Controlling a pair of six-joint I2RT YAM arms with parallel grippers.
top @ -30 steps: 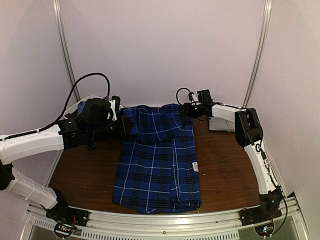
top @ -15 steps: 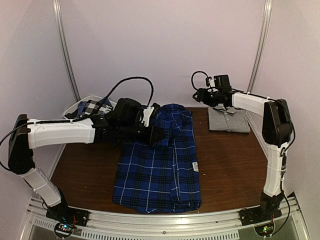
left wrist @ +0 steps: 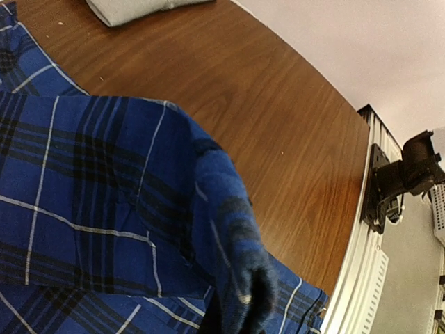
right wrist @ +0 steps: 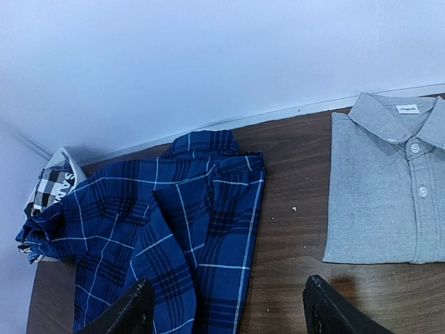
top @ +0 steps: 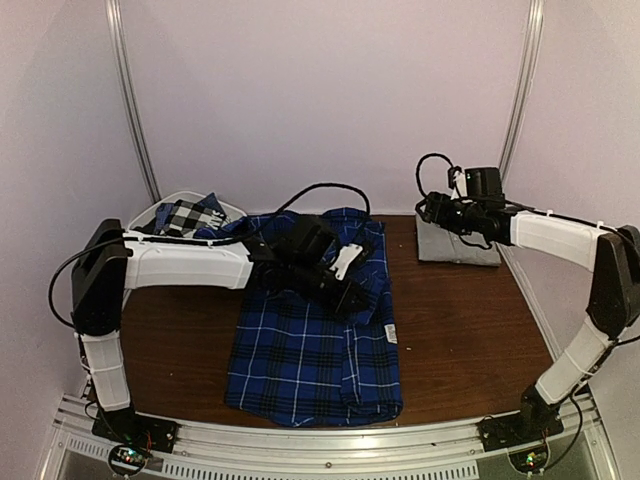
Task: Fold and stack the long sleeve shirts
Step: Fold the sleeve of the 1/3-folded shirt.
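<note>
1. Top external: the left gripper (top: pixel 352 290) is clamped on a bunched fold of the blue plaid shirt (top: pixel 315 360). The rest of that shirt lies flat on the table (top: pixel 460 330), below the gripper and toward its arm's base. The right gripper (top: pixel 432 208) hangs with its jaws wide and empty, and the folded grey shirt (top: pixel 458 248) lies just beneath and beside it.
2. Left wrist: the plaid cloth (left wrist: pixel 83 195) rises in a ridge to the pinch at the fingertips. The hold looks small, so it could slip and drop the fold crooked. A hard pull could also drag the flat body out of square.
3. Right wrist: the fingers (right wrist: pixel 135 309) stand far apart with nothing between them. The grey shirt (right wrist: pixel 382 195) lies ahead on one side, neatly squared with its collar up. The plaid shirt (right wrist: pixel 174 223) lies rumpled on the other side. Beyond it the check shirt (right wrist: pixel 49 191) sits crumpled in the basket (right wrist: pixel 66 158).
</note>
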